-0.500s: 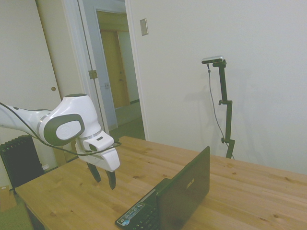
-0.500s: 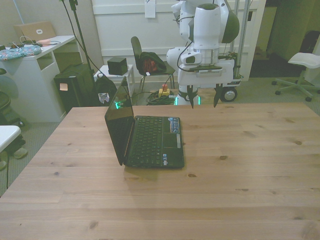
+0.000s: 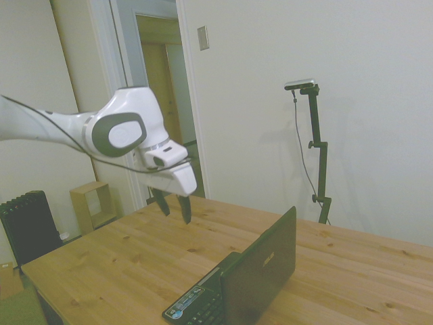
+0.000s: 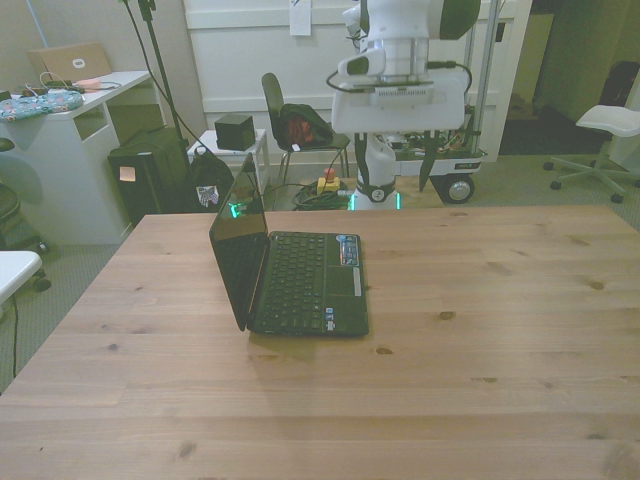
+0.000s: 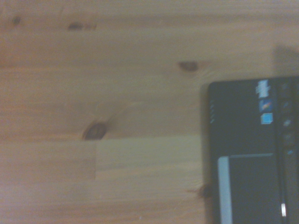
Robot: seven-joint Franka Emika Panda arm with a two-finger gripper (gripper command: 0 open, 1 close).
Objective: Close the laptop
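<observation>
The black laptop (image 3: pixel 252 276) stands open on the wooden table (image 3: pixel 122 264), its lid upright with a small silver logo on the back. In the front view the laptop (image 4: pixel 300 275) lies left of the table's middle, with its screen toward that view's left and its keyboard showing. My gripper (image 3: pixel 174 207) hangs open and empty high above the table, well apart from the laptop; in the front view the gripper (image 4: pixel 400 165) is over the far edge. The wrist view shows a corner of the laptop's palm rest (image 5: pixel 247 140) with small coloured stickers.
Bare table (image 4: pixel 480 330) lies on the front view's right and toward the near edge. Beyond the table stand a chair (image 4: pixel 295 125), a white desk (image 4: pixel 70 150) and a white office chair (image 4: pixel 610 125). An open doorway (image 3: pixel 162 101) is behind the arm in the side view.
The arm has lifted the gripper well higher above the table and a little toward the laptop in the side view. The fingers remain open. The laptop has not moved.
</observation>
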